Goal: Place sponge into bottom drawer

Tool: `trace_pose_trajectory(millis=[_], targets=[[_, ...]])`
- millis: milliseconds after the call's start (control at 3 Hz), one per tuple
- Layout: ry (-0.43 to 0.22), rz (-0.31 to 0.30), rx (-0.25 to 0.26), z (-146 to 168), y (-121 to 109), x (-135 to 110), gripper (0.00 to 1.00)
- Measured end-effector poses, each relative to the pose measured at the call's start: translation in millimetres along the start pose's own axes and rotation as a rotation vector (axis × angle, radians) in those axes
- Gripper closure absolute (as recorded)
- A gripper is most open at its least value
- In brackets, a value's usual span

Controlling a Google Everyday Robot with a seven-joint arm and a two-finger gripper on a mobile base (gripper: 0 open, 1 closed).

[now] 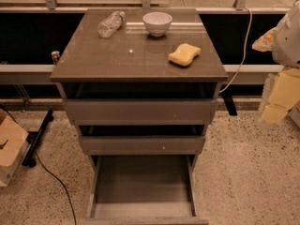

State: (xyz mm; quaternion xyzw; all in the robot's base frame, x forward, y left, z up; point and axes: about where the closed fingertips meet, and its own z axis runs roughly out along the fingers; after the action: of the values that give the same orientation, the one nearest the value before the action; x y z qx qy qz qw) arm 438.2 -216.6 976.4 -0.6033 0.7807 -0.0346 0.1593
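Cabinet top (117,55) has sponge (184,54) right side, bottom drawer (140,182) open; gripper (277,100) far right, can't tell its opening, so I reckon pre-grasp, needs reach.

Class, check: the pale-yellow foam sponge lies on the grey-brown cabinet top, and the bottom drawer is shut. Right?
No: the camera view shows the bottom drawer pulled open. The pale-yellow foam sponge lies on the grey-brown cabinet top; the end effector hangs at far right.
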Motion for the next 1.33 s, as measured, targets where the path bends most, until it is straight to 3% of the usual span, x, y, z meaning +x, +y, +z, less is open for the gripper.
trace_pose_trajectory(millis=[333, 667, 1000, 1333], targets=[[0.000, 0.000, 0.000, 0, 0, 0, 0.00], [-0.084, 0.006, 0.019, 13, -9, -15, 0.00], [-0.247, 0.040, 0.058, 38, -32, -42, 0.00], [-0.249, 0.039, 0.068, 37, -34, -43, 0.00]])
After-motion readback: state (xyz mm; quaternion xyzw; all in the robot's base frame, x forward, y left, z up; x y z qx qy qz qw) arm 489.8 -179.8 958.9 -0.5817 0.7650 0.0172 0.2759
